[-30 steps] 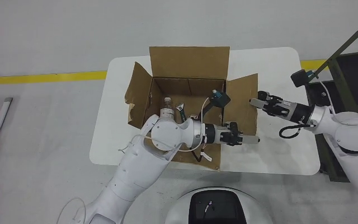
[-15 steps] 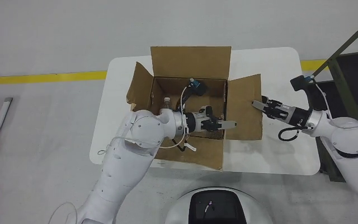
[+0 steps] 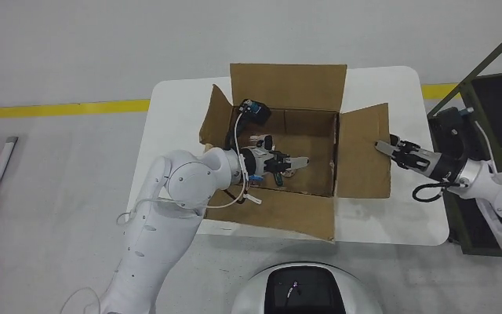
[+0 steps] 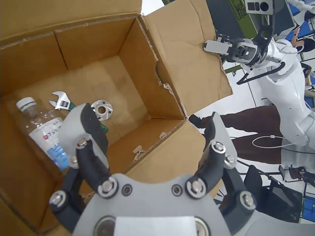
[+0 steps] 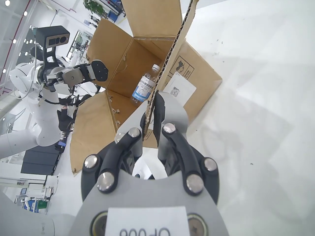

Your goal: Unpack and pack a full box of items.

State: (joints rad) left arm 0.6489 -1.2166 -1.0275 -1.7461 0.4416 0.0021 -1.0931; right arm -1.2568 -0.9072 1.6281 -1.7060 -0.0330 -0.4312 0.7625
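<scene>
Box (image 3: pixel 310 125) sits open mid-table, back flap up by the far edge, the right flap (image 3: pixel 362 153) folded out flat toward the table's (image 3: pixel 392 212) right edge. Off that edge stands a dark green frame (image 3: pixel 478 86), and a yellow line (image 3: pixel 70 107) runs across the floor beyond the left side. Down on the box floor a bottle (image 4: pixel 41 128) lies on its side. A wrench (image 4: pixel 61 101) and a metal flange (image 4: pixel 102 110) lie just beside each other near the bottle's cap end, and the wrench's green handle slips behind one finger (image 4: pixel 83 124) of the left gripper (image 4: pixel 147 128). That gripper hangs inside the box opening, over its left half, pointing across toward the right wall, jaws spread wide with nothing between them; the arm bends in over the box's near-left corner. Over on the right, the right gripper (image 5: pixel 151 114) comes in level from the right edge, clamped tight on the outer rim of the right flap, pads either side of the cardboard. From that wrist camera the flap's edge cuts across the bottle's side.
</scene>
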